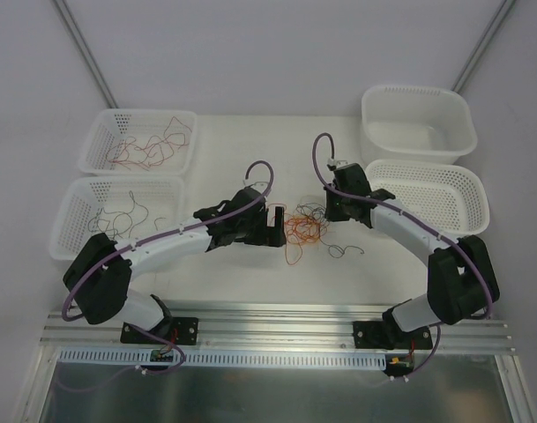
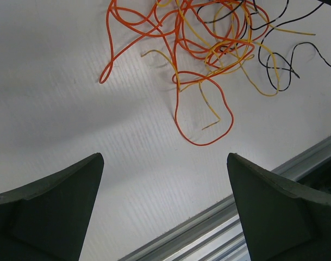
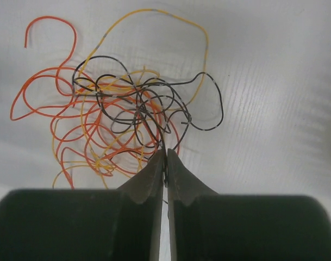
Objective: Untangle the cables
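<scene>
Cables [image 1: 303, 229]: a loose knot of hair-thin curly strands in orange, red, pale yellow and black lies mid-table on the white table [image 1: 233, 159], between my two claws. The surface under it is matt, with fine parallel ribbing. The loops are rounded and springy, and several stand out from the knot. One orange loop and a kinked yellow tail reach toward my left side. A stray black strand [image 1: 343, 249] lies flat just beside the knot, on its near right.

Right claw [image 3: 166, 155]: the dark, wedge-shaped fingers are pressed together tip to tip at the knot's edge. A black strand runs down into the seam between the tips and appears pinched there.

Left claw [image 2: 165, 157]: the blunt, matt dark fingers stand wide apart over bare table just short of the knot, gripping nothing. A ridged aluminium rail [image 2: 236, 217] runs along the near edge.

At far left, a white perforated basket [image 1: 149, 112] holds red and orange strands. The perforated basket nearer me [image 1: 118, 180] holds thin black ones. On the right stand a smooth-walled white tub [image 1: 418, 88] and, in front of it, a mesh basket [image 1: 462, 189].
</scene>
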Tool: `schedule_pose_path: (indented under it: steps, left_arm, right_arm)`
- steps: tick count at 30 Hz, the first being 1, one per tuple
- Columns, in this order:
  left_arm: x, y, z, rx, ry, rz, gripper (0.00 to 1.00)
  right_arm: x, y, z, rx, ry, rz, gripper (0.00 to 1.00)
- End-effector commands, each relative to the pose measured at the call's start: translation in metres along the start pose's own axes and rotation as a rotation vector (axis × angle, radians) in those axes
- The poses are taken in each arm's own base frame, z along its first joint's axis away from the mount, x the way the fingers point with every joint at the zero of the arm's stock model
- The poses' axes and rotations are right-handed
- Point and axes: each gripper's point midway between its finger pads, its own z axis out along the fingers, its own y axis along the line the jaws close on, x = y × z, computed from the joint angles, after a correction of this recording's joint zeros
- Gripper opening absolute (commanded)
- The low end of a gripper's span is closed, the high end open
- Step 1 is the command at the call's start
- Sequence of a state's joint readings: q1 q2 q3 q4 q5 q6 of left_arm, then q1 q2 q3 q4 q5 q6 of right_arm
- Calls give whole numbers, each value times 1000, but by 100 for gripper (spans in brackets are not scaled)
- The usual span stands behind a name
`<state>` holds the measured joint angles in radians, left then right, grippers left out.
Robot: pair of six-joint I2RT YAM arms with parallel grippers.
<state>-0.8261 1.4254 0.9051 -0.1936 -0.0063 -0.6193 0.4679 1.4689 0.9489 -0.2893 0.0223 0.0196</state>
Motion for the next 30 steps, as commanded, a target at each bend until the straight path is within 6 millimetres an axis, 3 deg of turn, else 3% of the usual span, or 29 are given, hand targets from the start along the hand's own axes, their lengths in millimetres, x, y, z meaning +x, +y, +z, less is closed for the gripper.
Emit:
schedule_pose_path:
  steps: [1, 2, 3, 5, 6, 9, 10, 12, 13, 17, 23, 30]
  left_arm:
    - [-22, -25, 0, 61, -57, -3, 98]
    - [-24, -27, 1, 66, -61, -3, 98]
    - [-24, -28, 1, 66, -60, 0, 98]
    - [-26, -28, 1, 66, -62, 0, 98]
    - [-27, -29, 2, 68, -64, 2, 98]
    - [-29, -31, 2, 70, -73, 1, 98]
    - [-30, -31, 2, 71, -74, 3, 98]
    - [-33, -33, 1, 74, -83, 2, 98]
    - [-34, -33, 1, 75, -84, 5, 98]
    - [-42, -37, -3, 81, -111, 10, 98]
    - [-53, -41, -8, 109, -178, 10, 97]
    - [-61, -52, -9, 236, -318, 14, 95]
  right_arm:
    - [-42, 14, -25, -50, -121, -47, 6]
    - [-41, 14, -31, -49, -110, -58, 1]
    - [-53, 21, -46, -66, -146, -70, 1]
    - [-54, 26, -62, -73, -139, -101, 1]
    - [-66, 37, -81, -98, -182, -120, 1]
    - [-74, 51, -111, -127, -209, -162, 1]
    - [-86, 63, -132, -161, -258, -176, 1]
    - [-92, 70, -152, -183, -285, -186, 1]
    - [-102, 77, -172, -206, -331, -189, 1]
    - [-111, 96, -212, -305, -399, -203, 1]
    - [-100, 108, -213, -382, -379, -156, 1]
    - [-73, 111, -187, -409, -297, -43, 1]
